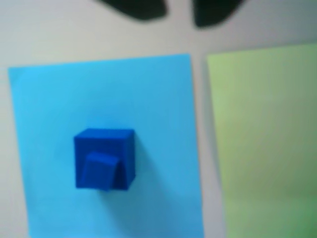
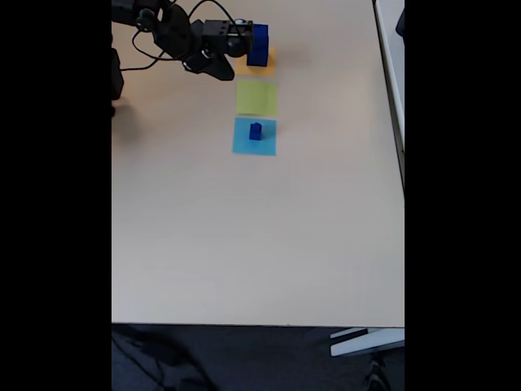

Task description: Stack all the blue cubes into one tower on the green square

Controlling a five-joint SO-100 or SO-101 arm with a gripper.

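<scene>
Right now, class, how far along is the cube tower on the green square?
Nothing looks done: the green square is bare. On the light-blue square, a smaller blue cube sits tilted on a medium one. In the fixed view the gripper is beside the large cube on the orange-yellow square; nothing grasped. All three cubes remain to move.

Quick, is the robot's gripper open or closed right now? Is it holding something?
Gripper: beside the large dark navy-blue cube on the orange-yellow paper square; open or closed cannot be told; holding nothing.

Wrist view is blurred; the green square is cut off by right and bottom edges. Gripper tips are cropped at top.
</scene>
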